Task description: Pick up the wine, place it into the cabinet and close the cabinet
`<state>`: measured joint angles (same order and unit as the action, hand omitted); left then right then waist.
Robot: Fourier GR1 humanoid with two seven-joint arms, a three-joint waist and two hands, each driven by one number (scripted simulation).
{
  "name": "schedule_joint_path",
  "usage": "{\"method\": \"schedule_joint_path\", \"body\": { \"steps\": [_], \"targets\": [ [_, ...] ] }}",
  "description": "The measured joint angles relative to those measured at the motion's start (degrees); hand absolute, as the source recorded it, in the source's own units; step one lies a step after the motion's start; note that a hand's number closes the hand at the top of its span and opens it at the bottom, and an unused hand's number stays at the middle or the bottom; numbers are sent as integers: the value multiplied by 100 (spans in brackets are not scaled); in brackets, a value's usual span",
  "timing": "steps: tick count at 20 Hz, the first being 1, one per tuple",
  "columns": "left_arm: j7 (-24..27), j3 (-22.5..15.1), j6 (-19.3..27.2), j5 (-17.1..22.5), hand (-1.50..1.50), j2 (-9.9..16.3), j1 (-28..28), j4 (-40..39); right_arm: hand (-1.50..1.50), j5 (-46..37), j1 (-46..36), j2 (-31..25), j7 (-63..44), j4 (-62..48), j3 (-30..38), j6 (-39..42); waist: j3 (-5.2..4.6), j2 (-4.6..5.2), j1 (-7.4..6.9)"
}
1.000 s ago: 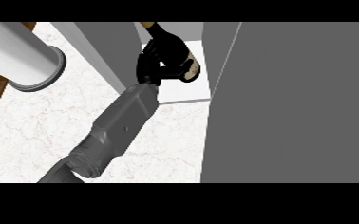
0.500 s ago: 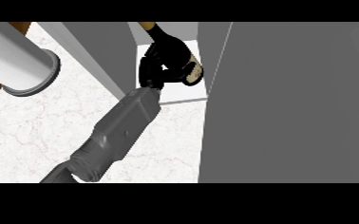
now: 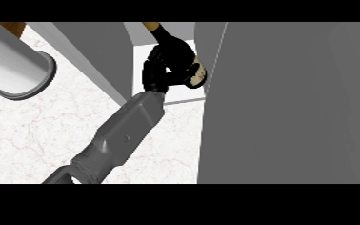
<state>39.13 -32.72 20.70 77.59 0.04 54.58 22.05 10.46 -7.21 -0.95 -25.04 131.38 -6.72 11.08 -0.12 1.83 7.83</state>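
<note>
Your left hand (image 3: 165, 66) is black and smooth, its fingers and thumb curled round the wine (image 3: 184, 66), a dark bottle with a pale label near the base and a golden neck pointing toward the view's top. The hand hides most of the bottle's body. You hold it inside the cabinet (image 3: 109, 52), just above the white floor of the opening, between the flat grey left wall and the broad grey cabinet door (image 3: 281, 105) that fills the right of the view. The bottle's labelled end sits right against the door's pale front edge. Your forearm, a matte grey faceted sleeve, runs from the lower left up to the wrist at the cabinet's front lip.

The table (image 3: 42, 124) is white marble with faint pinkish veins. A large pale cylinder with a grey rim (image 3: 25, 71) lies at the left edge.

Compared with a second ago, your hand and the wine have moved slightly right and down the view and closer to the door edge, and the forearm has followed. The door appears to stand as before. Your right hand does not show.
</note>
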Motion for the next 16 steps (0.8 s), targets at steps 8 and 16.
{"method": "schedule_joint_path", "body": {
  "steps": [8, 16],
  "targets": [
    [327, -158, 266, 588, -150, 5, 101, 98, -150, 9, -13, -48, -21, 22, 73, 2, 2, -2, -13],
    [412, -491, 532, 853, -150, -2, 300, -92, -150, -32, -10, -32, 43, -41, 27, 21, 6, 5, -14]
  ]
}}
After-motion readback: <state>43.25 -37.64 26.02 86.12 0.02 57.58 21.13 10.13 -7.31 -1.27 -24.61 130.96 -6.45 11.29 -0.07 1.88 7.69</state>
